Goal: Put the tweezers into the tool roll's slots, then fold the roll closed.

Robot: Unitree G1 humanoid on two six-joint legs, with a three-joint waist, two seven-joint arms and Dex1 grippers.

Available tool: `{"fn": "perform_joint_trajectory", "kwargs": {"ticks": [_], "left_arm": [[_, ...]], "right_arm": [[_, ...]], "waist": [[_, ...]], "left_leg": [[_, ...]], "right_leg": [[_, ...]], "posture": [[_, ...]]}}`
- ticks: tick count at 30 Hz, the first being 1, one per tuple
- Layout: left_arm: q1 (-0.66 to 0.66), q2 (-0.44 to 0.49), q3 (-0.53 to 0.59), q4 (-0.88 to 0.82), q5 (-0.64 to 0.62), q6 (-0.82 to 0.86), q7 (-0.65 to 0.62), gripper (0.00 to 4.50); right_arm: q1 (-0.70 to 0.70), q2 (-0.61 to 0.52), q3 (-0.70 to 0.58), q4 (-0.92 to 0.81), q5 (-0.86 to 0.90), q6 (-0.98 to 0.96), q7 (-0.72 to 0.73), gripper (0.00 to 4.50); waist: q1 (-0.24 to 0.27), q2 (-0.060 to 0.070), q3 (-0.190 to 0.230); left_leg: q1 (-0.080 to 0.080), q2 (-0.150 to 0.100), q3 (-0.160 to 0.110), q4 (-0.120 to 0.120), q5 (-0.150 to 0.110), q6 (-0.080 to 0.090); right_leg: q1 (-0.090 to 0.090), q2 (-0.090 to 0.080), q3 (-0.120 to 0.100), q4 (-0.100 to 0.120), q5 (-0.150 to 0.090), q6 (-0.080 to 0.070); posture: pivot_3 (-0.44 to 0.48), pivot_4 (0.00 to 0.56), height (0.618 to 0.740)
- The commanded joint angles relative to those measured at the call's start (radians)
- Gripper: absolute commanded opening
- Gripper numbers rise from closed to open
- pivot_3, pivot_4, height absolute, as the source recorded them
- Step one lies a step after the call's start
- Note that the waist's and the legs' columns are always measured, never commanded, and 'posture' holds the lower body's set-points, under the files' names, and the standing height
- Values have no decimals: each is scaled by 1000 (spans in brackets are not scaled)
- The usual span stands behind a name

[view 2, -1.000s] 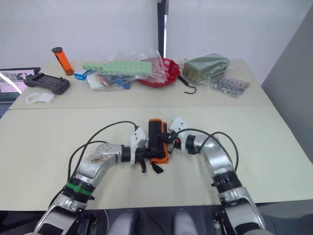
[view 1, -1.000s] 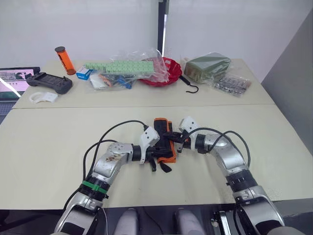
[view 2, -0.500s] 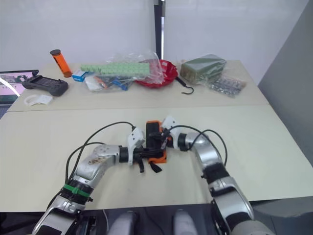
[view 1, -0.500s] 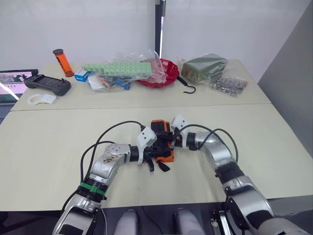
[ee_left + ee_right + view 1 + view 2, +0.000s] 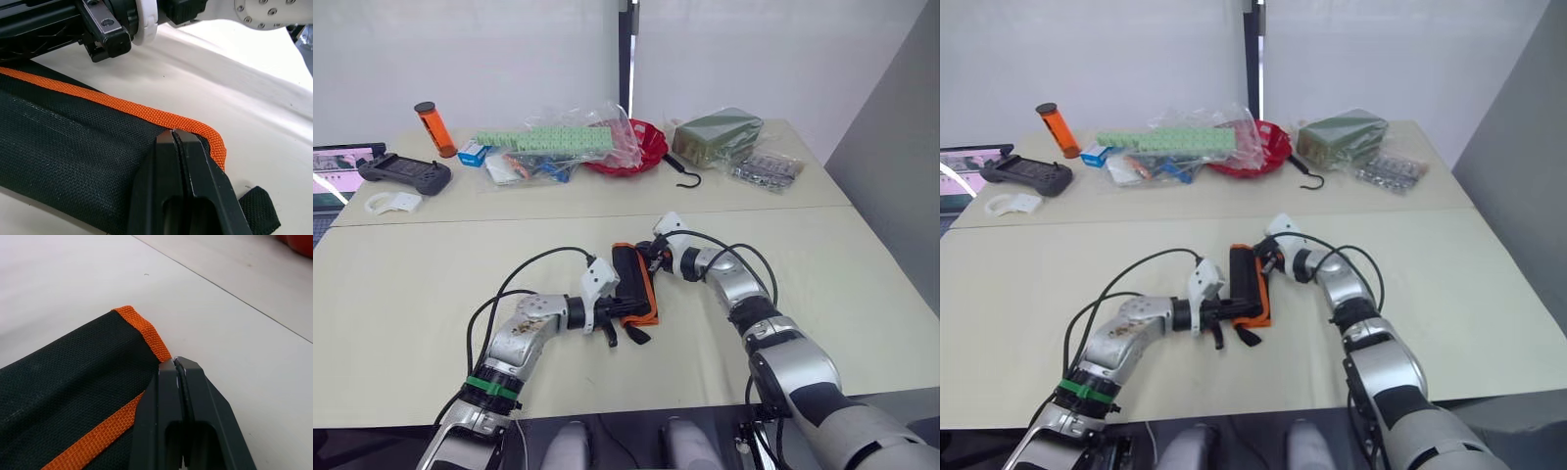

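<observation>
The tool roll [image 5: 632, 282] lies folded shut on the near table, black with orange trim, its short strap [image 5: 637, 335] sticking out at the near end. My left gripper [image 5: 174, 135] is shut, with its tips resting on the roll's black fabric just inside the orange edge at the near end. At the roll's far right corner my right gripper [image 5: 174, 363] is also shut, its tips touching the orange trim. From the head, the left gripper [image 5: 613, 315] and right gripper [image 5: 652, 257] sit at opposite ends of the roll. The tweezers and the slots are hidden.
On the far table stand a red bowl [image 5: 644, 145], a black hook [image 5: 686, 172], plastic bags of green parts [image 5: 553, 140], an orange tube [image 5: 431, 127], a black controller [image 5: 405, 174] and a green packet [image 5: 717, 131]. A laptop [image 5: 335, 164] sits at the left edge.
My right gripper has slid from the roll's right side to its far right corner. The left gripper stays at the near end. The camera has shifted.
</observation>
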Motion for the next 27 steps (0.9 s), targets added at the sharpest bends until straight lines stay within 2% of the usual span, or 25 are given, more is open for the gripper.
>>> {"fn": "perform_joint_trajectory", "kwargs": {"ticks": [1, 4, 6, 7, 8, 14, 19, 22, 27], "left_arm": [[44, 7, 58, -74, -59, 44, 16, 37], [44, 22, 128, -180, -120, 80, 41, 37], [45, 65, 182, -234, -137, 102, 59, 37], [47, 89, 213, -257, -149, 116, 68, 583], [50, 105, 231, -275, -158, 126, 76, 849], [140, 268, 386, -301, -149, 106, 88, 2856], [298, 392, 508, -233, -99, -7, 60, 4463], [378, 429, 588, -211, -88, -48, 69, 4500], [500, 444, 703, -200, -51, -107, 108, 4500]], "right_arm": [[28, -31, -77, -116, 74, -30, 47, 0], [68, -62, -96, -236, 102, 5, 88, 0], [121, -103, -99, -371, 125, 48, 128, 0], [150, -125, -102, -443, 139, 79, 145, 0], [173, -141, -104, -498, 149, 105, 155, 0], [346, -299, -138, -793, 211, 257, 212, 1863], [488, -395, -215, -883, 261, 291, 223, 3556], [569, -432, -273, -905, 296, 305, 222, 4480], [683, -465, -359, -898, 340, 322, 213, 4480]], "waist": [[-1, 1, 2], [0, 2, 4], [1, 1, 6], [3, 1, 7], [4, 2, 8], [8, 2, 11], [9, 2, 16], [19, 1, 18], [28, 0, 19]], "left_leg": [[-3, 0, 0, 0, 0, 0], [-21, 0, -1, 3, 0, 0], [-31, -2, -1, 9, 0, 0], [-33, -2, -1, 8, 0, 0], [-32, -2, -2, 8, 0, 0], [-31, -2, -1, 8, 0, 0], [-31, -1, 0, 7, 0, 0], [-31, 0, 1, 7, 0, 0], [-31, 0, 2, 8, 0, 0]], "right_leg": [[-2, 0, 0, 0, 0, 0], [-19, 0, 0, 3, 1, -1], [-33, -1, 2, 15, 2, -1], [-35, -1, 2, 17, 2, -1], [-35, -1, 1, 17, 2, -1], [-34, -1, 1, 15, 2, -1], [-34, -1, 1, 13, 1, -2], [-34, -1, 1, 11, 1, -2], [-34, -1, 2, 10, 1, -3]], "posture": [[0, 150, 740], [0, 150, 740], [0, 150, 740], [0, 150, 740], [0, 150, 740], [0, 150, 740], [0, 150, 740], [0, 150, 740], [0, 150, 740]]}}
